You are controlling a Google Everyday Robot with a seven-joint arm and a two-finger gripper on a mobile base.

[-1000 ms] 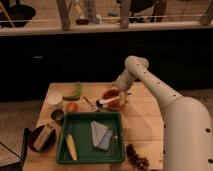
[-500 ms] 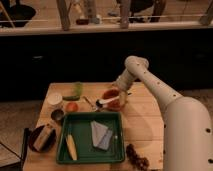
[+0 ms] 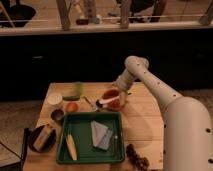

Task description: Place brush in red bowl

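Glossy red-orange round bowl (image 3: pixel 119 105): one short white-handled, dark-headed brush (image 3: pixel 103 103) lies across its left rim. Green rectangular tray (image 3: pixel 90 159), in front of the bowl: one yellow cob-like piece (image 3: pixel 71 146), one grey-blue folded cloth (image 3: pixel 100 135). Gripper (image 3: pixel 120 91) over the bowl's back rim, fingers spread, holding nothing. Unchanged from earlier frame.

The white arm (image 3: pixel 175 107) rises from the near right and runs far and left to a bent elbow (image 3: pixel 136 65), then drops near-left through the wrist (image 3: pixel 124 80). The gripper (image 3: pixel 116 94) hangs low at mid-scene, pointing down, fingers spread apart
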